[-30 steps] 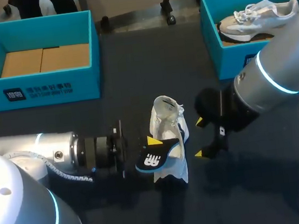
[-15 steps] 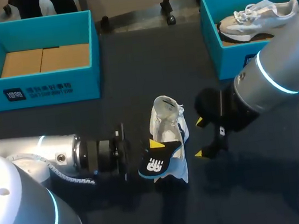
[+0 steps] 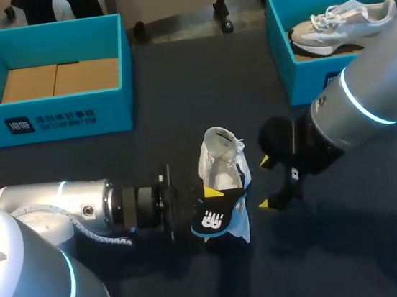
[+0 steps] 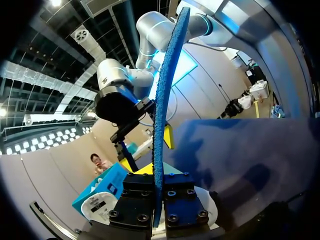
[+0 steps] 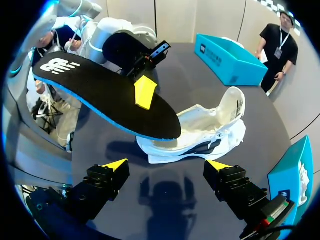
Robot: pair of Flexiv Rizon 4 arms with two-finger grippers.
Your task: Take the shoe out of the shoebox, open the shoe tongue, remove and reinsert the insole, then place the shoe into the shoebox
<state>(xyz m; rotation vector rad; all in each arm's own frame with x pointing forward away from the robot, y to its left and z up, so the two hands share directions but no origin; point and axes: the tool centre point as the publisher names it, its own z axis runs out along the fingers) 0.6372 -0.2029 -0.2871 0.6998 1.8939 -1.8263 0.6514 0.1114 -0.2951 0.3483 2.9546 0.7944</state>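
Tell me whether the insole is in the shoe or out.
Out: the left end effector holds the insole in the air above the shoe.

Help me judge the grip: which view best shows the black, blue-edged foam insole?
The right wrist view: the black foam insole shows its whole top face, held over the white shoe. The left wrist view shows only its thin blue edge between the fingers of the left gripper; the head view shows just one end.
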